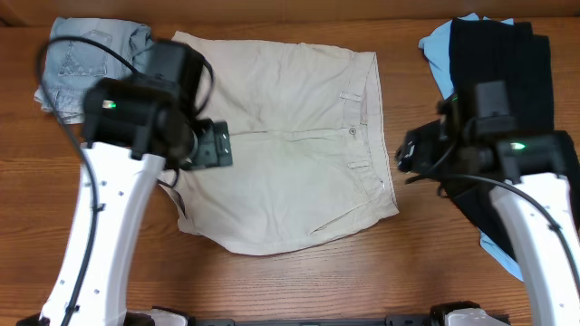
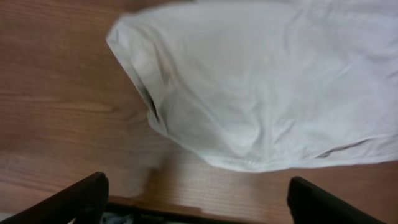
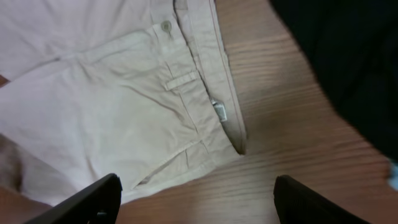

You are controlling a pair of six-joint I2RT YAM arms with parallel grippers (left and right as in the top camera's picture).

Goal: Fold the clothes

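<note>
The wooden table (image 1: pixel 299 281) is carrying everything here. The khaki shorts (image 1: pixel 290 136) are lying flat and unfolded in the middle, with the waistband facing the right arm and the leg hems toward the left one. A black garment (image 1: pixel 507 63) is sitting at the far right. The denim shorts (image 1: pixel 86 59) are bunching up in the far left corner. A blue garment (image 1: pixel 439 45) is peeking out from under the black one. The left gripper (image 2: pixel 202 196) is hovering by a leg hem, jaws spread wide, holding nothing. The right gripper (image 3: pixel 199 193) is hanging just off the waistband's near corner, jaws also wide apart and empty. A white tag (image 3: pixel 219 111) is showing on the waistband, nearer that gripper than the button (image 3: pixel 165 26).
</note>
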